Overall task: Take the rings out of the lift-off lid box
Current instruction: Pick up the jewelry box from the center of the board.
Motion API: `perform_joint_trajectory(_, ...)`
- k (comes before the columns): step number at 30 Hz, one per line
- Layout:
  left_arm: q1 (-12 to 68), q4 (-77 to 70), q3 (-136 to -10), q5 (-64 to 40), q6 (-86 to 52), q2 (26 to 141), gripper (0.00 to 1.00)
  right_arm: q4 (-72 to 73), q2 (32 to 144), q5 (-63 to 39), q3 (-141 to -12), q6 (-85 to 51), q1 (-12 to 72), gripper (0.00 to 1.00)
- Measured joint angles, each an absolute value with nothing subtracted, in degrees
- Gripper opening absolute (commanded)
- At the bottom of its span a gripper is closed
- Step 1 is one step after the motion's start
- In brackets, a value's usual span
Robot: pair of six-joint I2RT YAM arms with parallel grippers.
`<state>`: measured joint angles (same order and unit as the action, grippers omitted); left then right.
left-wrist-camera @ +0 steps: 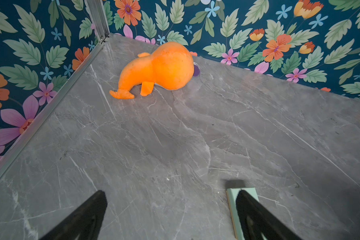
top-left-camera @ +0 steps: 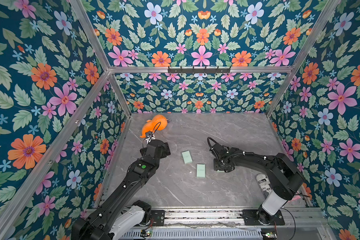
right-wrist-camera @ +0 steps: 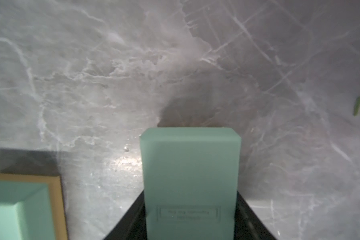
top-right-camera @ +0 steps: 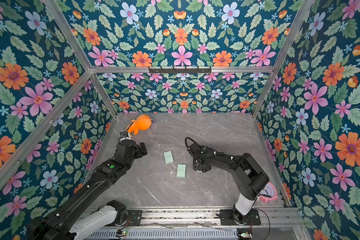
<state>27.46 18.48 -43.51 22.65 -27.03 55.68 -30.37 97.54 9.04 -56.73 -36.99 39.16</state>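
Observation:
Three small mint-green boxes lie mid-table. One box point(top-left-camera: 186, 157) point(top-right-camera: 168, 157) sits nearest my left gripper point(top-left-camera: 166, 148) point(left-wrist-camera: 170, 207), which hangs open above the marble with nothing between its fingers. That box's end point(left-wrist-camera: 231, 199) shows behind one fingertip. A second box point(top-left-camera: 201, 170) point(top-right-camera: 181, 170) point(right-wrist-camera: 19, 207) lies beside the third. My right gripper point(top-left-camera: 219, 167) point(right-wrist-camera: 190, 228) is down over the third box point(right-wrist-camera: 190, 176), with a black finger pressed against each long side. The rings are hidden; none shows in any view.
An orange plush toy point(top-left-camera: 155, 124) point(left-wrist-camera: 160, 66) lies at the back left by the wall. A printed roll point(top-left-camera: 263, 185) and a pink alarm clock point(top-right-camera: 268, 193) sit near the right arm's base. Patterned walls with aluminium frame rails close in the table.

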Motion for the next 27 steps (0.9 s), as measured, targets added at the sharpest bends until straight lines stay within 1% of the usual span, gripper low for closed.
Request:
perform_joint_trajectory(6, 28.4, 18.5, -43.6, 22.0, -26.9, 56.1, 1.0, -30.5, 96.9, 9.0, -56.9, -36.8, 39.1, 0.39)
perform_joint_trajectory(9, 30.8, 18.4, -43.5, 21.3, -25.7, 56.1, 0.99, -30.4, 95.0, 8.8, -56.6, -36.3, 39.1, 0.35)
perform_joint_trajectory(14, 37.4, 16.0, -40.9, 21.3, -22.3, 54.7, 1.0, -30.1, 89.7, 7.6, -55.4, -34.8, 39.1, 0.32)
perform_joint_trajectory(18, 43.0, 12.7, -37.5, 21.2, -18.5, 54.2, 0.99, -29.6, 84.8, 5.4, -53.6, -32.0, 39.1, 0.31)
perform_joint_trajectory(25, 55.6, 4.9, -34.0, 20.8, -6.6, 56.0, 0.99, -26.8, 72.3, -2.7, -49.0, -27.9, 39.1, 0.3)
perform_joint_trajectory(27, 57.8, 2.4, -33.1, 20.1, -2.8, 56.8, 0.99, -26.6, 69.2, -5.1, -48.1, -26.6, 39.1, 0.29)
